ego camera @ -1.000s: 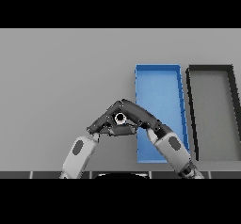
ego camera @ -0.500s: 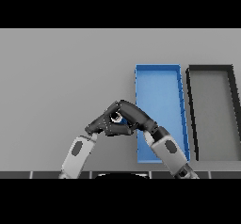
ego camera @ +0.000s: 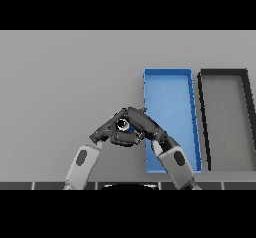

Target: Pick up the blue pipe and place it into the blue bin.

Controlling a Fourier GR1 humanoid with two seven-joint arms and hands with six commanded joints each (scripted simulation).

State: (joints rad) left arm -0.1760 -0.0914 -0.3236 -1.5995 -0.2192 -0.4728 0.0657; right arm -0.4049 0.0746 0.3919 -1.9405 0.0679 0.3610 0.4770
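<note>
You've got the grey table [ego camera: 60, 82] filling the view, bare grey across its left and far parts. On its right side sit two long open trays side by side, close but not touching: the blue bin [ego camera: 170, 84] on the left and a dark grey bin [ego camera: 223, 74] to its right, both running from near to far. Both arms come in from the near edge and meet just left of the blue bin's near half. The right hand [ego camera: 145, 124] reaches in from the right, its forearm crossing over the bin's near edge, fingers curled down toward the meeting point. The left hand [ego camera: 106, 130] comes in from the left, fingers curled in against the right hand's. Between them you can see the blue pipe [ego camera: 123, 125], only a small round end with a bit of blue showing, the rest hidden by the fingers. It sits over the table, outside the bin, just left of the bin's left wall. Both hands look closed around it; whether it is lifted off the table or resting on it, you can't tell from this view.
</note>
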